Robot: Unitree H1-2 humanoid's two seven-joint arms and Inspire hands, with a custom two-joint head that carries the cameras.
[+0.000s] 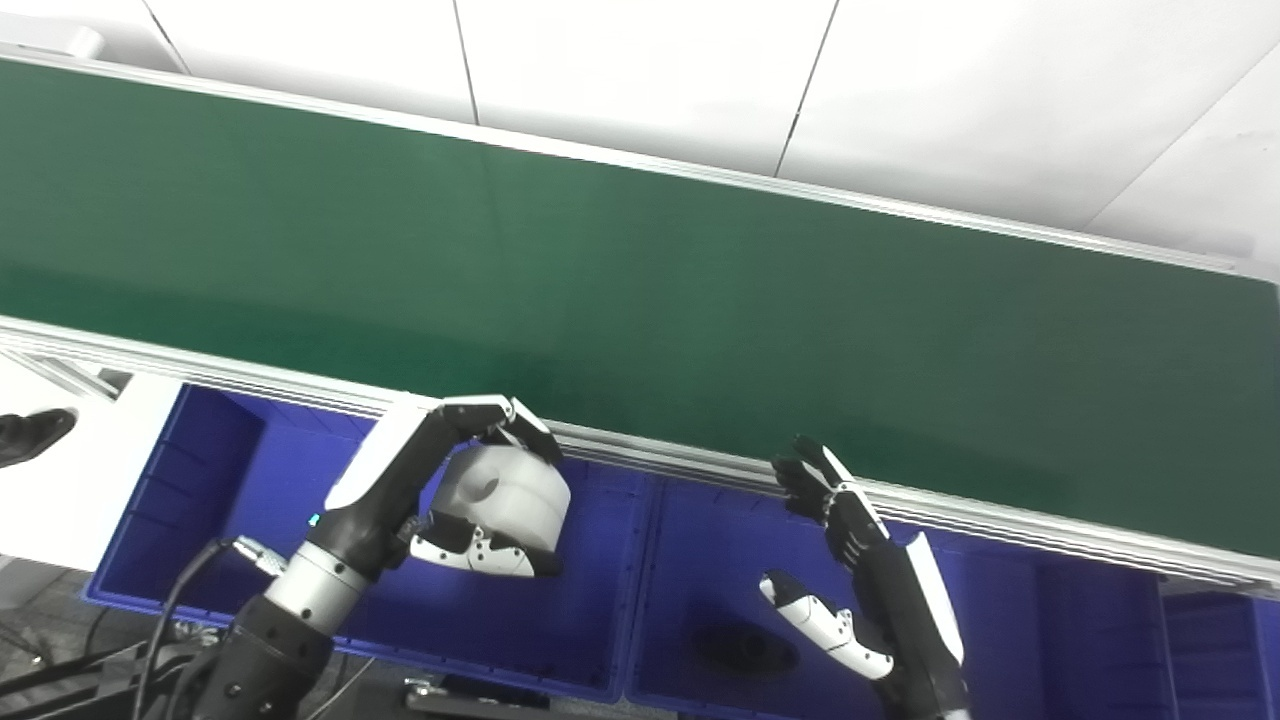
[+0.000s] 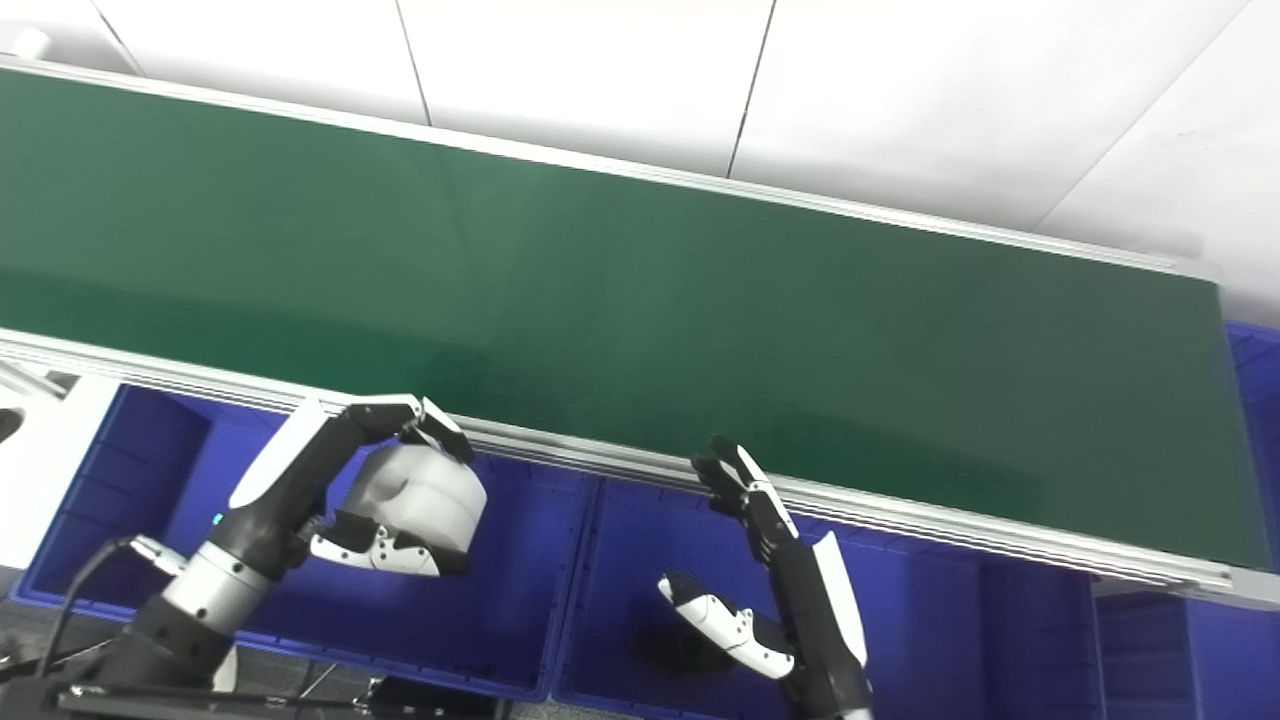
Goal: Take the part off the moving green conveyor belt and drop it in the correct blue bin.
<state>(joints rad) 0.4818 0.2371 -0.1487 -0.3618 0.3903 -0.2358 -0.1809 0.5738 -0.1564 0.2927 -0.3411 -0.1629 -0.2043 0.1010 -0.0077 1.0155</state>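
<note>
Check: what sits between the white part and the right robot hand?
Only the wall where the two blue bins meet. Otherwise the stretch from the white part, held in the left robot hand, to the open right robot hand is bare, in both eye views.

Setting: industrial sorting line, workshop or test lab. Evidence: long green conveyor belt (image 1: 640,280) with aluminium side rails (image 1: 700,465); row of blue plastic bins (image 1: 200,500) along its near edge; pale panelled wall (image 1: 650,70) beyond.
</note>
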